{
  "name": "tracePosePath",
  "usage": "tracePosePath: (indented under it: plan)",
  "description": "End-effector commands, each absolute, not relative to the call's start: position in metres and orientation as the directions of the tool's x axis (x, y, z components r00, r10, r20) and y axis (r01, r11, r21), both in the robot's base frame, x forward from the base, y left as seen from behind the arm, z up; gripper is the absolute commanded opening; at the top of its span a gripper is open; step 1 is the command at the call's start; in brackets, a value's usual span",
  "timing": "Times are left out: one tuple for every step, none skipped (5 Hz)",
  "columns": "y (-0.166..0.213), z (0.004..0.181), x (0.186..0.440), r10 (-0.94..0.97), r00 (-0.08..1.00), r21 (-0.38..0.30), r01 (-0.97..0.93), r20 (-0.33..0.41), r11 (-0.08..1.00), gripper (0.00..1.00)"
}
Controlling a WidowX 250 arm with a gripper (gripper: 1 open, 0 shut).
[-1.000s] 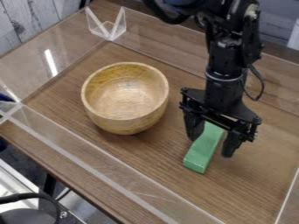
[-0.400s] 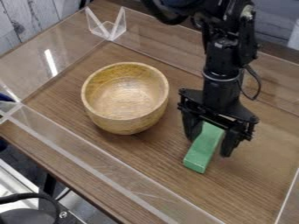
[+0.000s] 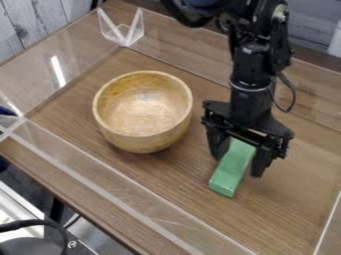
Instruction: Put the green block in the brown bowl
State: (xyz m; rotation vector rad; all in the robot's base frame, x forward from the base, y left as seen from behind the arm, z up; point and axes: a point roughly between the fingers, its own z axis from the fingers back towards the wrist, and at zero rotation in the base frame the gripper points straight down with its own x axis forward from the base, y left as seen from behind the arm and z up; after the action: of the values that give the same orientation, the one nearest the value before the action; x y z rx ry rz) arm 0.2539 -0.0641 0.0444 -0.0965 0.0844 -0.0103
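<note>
The green block point(image 3: 230, 172) lies flat on the wooden table, to the right of the brown bowl point(image 3: 143, 110). It is a long bright-green bar, its near end pointing toward the front. My gripper point(image 3: 244, 157) hangs straight down over the block's far end, open, with one black finger on each side of the bar. The fingertips reach down close to the table surface. The bowl stands upright and holds nothing.
A clear acrylic wall point(image 3: 80, 184) runs along the table's front and left edges. A small clear acrylic stand point(image 3: 123, 27) sits at the back left. The arm's black cable point(image 3: 288, 95) loops to the right of the gripper.
The gripper has shifted very slightly left and down over the block's far end. Block and bowl have not moved.
</note>
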Motion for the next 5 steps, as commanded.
tracePosePath:
  plan:
    - [-0.064, 0.058, 0.263, -0.007, 0.999, -0.112, 0.002, -0.043, 0.994, 1.0]
    - [-0.064, 0.062, 0.264, -0.008, 0.999, -0.117, 0.003, -0.044, 0.993, 1.0]
    - [-0.063, 0.06, 0.265, -0.003, 0.999, -0.118, -0.002, -0.045, 0.993, 0.0]
    - [-0.062, 0.064, 0.265, -0.003, 0.999, -0.123, -0.003, -0.045, 0.992, 0.0]
    - [-0.06, 0.076, 0.265, -0.003, 0.999, -0.127, -0.002, -0.033, 0.992, 0.0]
